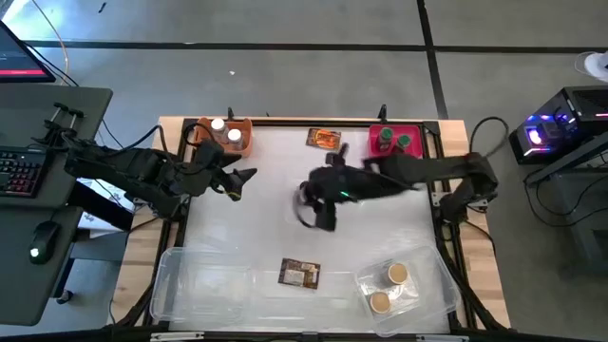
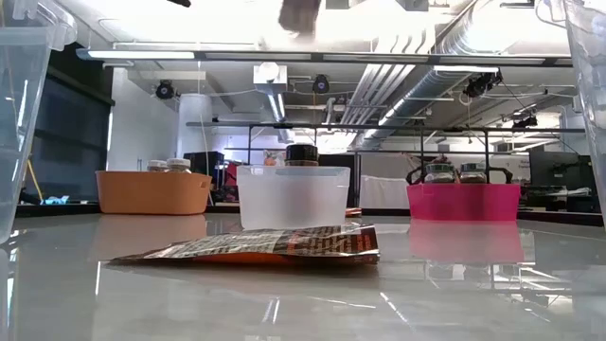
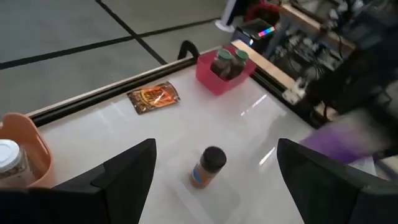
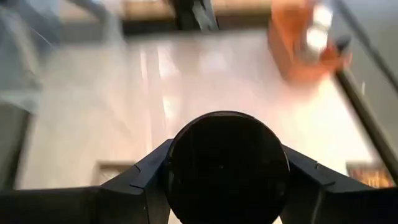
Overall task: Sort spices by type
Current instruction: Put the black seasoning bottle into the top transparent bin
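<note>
My right gripper [image 1: 321, 217] hangs above the table's middle, shut on a black-lidded spice jar [image 4: 221, 169]. Another black-lidded jar [image 3: 208, 167] with an orange-brown body stands upright in a small clear tub [image 2: 292, 197] at mid-table. My left gripper [image 1: 249, 177] stays open at the left, lifted and facing that jar from a distance. One orange-brown packet [image 1: 324, 138] lies flat near the far edge, another [image 1: 299, 274] near the front. Two white-lidded jars stand in the orange bin [image 1: 226, 136], two green-lidded ones in the pink bin [image 1: 397, 141]. My right gripper pinches the jar between its two fingers [image 4: 146, 177], which sit on opposite sides just under the black lid [image 4: 186, 143]. The lid faces the wrist camera and hides the body. The fingers slant down toward the table, and the jar is lifted clear.
Two large clear trays stand along the front edge: the left one [image 1: 214, 285], and the right one [image 1: 423, 285] with two tan-lidded jars [image 1: 388, 287]. The bins sit at the far corners. Bare tabletop lies between the left gripper and the tub.
</note>
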Tool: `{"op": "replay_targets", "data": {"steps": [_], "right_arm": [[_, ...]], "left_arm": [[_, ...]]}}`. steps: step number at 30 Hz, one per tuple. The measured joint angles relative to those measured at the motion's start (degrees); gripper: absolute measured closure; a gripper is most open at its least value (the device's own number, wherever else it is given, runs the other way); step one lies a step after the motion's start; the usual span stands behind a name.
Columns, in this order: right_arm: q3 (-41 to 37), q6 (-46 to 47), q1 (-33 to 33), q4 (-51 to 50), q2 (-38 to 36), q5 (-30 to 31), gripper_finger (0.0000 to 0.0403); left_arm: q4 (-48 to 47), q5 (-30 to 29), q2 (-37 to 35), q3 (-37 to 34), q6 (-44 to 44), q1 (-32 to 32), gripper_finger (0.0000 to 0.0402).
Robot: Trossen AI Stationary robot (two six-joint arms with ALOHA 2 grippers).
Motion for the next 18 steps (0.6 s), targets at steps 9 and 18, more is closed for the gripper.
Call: {"op": "replay_targets", "data": {"steps": [9,18], "right_arm": [[-3.0,-2.4,-4.6,-0.5,7.3,-4.5,0.0197],[-3.1,1.0,-6.3,-0.6,13.7,-4.1,0.0197]], "left_arm": [[-0.2,-0.1,2.5,0.0,-0.2,0.0,0.0082],[-0.2,3.2,4.2,0.0,4.6,0.0,0.0082]]}}
